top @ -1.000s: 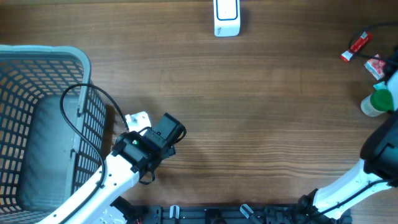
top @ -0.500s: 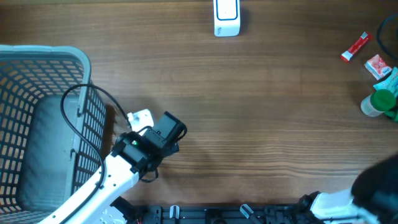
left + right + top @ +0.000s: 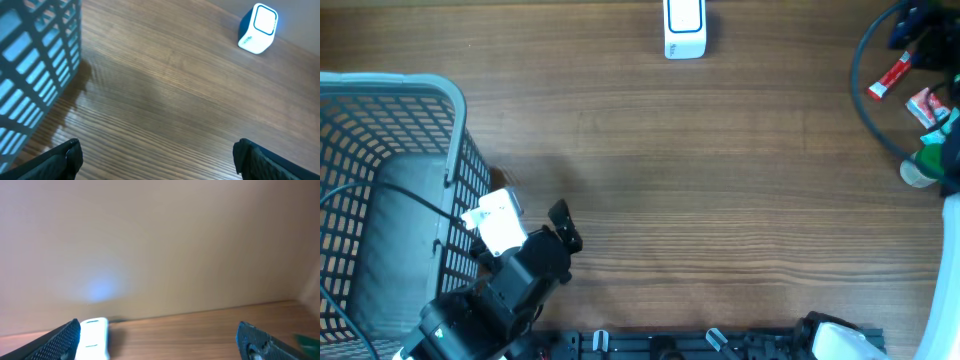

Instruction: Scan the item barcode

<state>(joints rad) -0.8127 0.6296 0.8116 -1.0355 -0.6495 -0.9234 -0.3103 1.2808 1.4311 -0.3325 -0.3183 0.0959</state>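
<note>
Our left gripper [image 3: 157, 148] hangs with its fingers [image 3: 67, 157] spread wide, gripping nothing, near the basket [image 3: 380, 130] at the left edge of the table [image 3: 720, 220]. Our right gripper [image 3: 157, 328] is likewise spread and holds nothing; it faces the back wall [image 3: 160, 240], with the scanner [image 3: 683, 28] low in its view. The scanner stands at the far edge, mid-table. The goods, a red tube [image 3: 892, 75], a small red packet [image 3: 921, 104] and a green-capped bottle [image 3: 923, 166], crowd the right edge, well apart from the scanner, with a broad stretch of bare wood between them and the basket

Overhead looks down; both wrists see scanner [image 3: 257, 28].
</note>
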